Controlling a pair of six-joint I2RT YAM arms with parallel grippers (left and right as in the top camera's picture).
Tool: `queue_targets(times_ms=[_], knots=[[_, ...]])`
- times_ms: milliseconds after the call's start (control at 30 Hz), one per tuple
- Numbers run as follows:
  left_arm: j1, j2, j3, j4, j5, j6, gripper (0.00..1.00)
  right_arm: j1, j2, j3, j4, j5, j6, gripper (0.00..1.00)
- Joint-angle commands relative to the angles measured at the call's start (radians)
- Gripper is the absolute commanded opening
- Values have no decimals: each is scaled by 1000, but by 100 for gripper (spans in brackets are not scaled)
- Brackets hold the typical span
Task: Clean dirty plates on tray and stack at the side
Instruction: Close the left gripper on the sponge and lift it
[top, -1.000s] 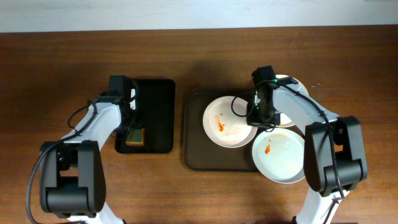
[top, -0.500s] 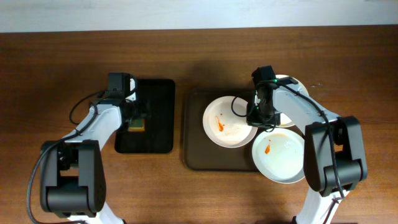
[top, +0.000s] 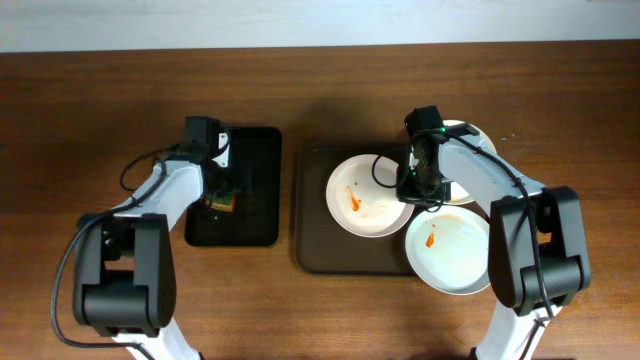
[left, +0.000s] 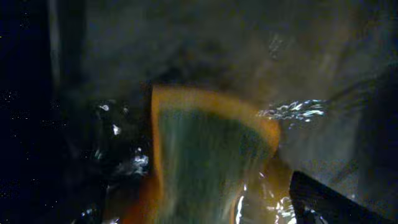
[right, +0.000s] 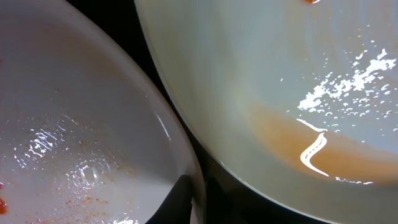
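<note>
I counted three plates, all at the right half of the worktop (top: 100, 100). The centre plate (top: 365, 200) lay on the brown tray (top: 312, 230) and had an orange smear. The near plate (top: 455, 255), also smeared, sat at the tray's near right corner with part of it past the rim. The far plate (top: 472, 133) was at the tray's far right corner, half hidden under my right arm (top: 490, 180).

There were two trays: the brown one, and a black tray (top: 255, 160) just left of it. There was one sponge (top: 219, 203), green with an orange edge.

My left hand (top: 220, 197) was over the black tray, open at the sponge; the wrist view was blurry. My right hand (top: 413, 190) was down at the centre plate's right rim, between it and the far plate. It was clenched.
</note>
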Motion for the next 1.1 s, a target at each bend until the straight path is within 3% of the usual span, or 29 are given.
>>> queue_targets(times_ms=[0, 33, 67, 100, 133, 167, 200, 233, 300, 333, 367, 400, 433, 600, 733, 767, 833, 867, 933, 967, 1000, 1033, 1067], knots=[[-3, 14, 10, -95, 12, 23, 61, 4, 13, -7, 1, 5, 4, 10], [-3, 14, 10, -106, 12, 23, 12, 4, 13, -7, 1, 5, 4, 11], [-3, 15, 10, -102, 12, 23, 5, 4, 13, -7, 1, 5, 4, 11], [-3, 14, 10, -102, 12, 23, 9, 4, 13, -7, 1, 5, 4, 10], [-3, 14, 10, -105, 12, 23, 36, 4, 13, -7, 1, 5, 4, 10], [-3, 14, 10, -111, 12, 23, 81, 4, 13, -7, 1, 5, 4, 11], [-3, 14, 10, -125, 12, 23, 86, 4, 13, -7, 1, 5, 4, 11], [-3, 14, 10, -139, 12, 23, 77, 4, 13, -7, 1, 5, 4, 11], [-3, 14, 10, -172, 12, 23, 29, 4, 13, -7, 1, 5, 4, 11], [-3, 14, 10, -174, 12, 23, 11, 4, 13, -7, 1, 5, 4, 11], [-3, 14, 10, -172, 12, 23, 1, 4, 13, -7, 1, 5, 4, 11], [-3, 14, 10, -168, 12, 23, 18, 4, 13, -7, 1, 5, 4, 11], [-3, 14, 10, -149, 11, 23, 100, 4, 13, -7, 1, 5, 3, 11], [-3, 15, 23, 58, 13, 23, 100, 4, 13, -7, 1, 5, 4, 11], [-19, 15, 10, 79, 15, 23, 100, 4, 13, -7, 1, 5, 4, 11], [-24, 17, 3, 80, 14, 23, 95, 4, 13, -7, 1, 5, 4, 11], [-24, 26, 3, 85, 13, 23, 84, 4, 13, -7, 1, 5, 4, 11], [-24, 29, 3, 87, 13, 23, 73, 4, 13, -7, 1, 5, 4, 11], [-25, 50, 3, 88, 13, 23, 28, 4, 13, -7, 1, 5, 4, 11], [-24, 60, 3, 89, 13, 23, 18, 4, 13, -7, 0, 5, 4, 11], [-24, 65, 3, 95, 13, 23, 18, 4, 13, -7, 1, 5, 4, 11], [-23, 65, 8, 93, 13, 23, 29, 4, 13, -7, 1, 5, 4, 11], [-24, 65, 27, 66, 15, 23, 65, 4, 13, -7, 1, 5, 4, 12]])
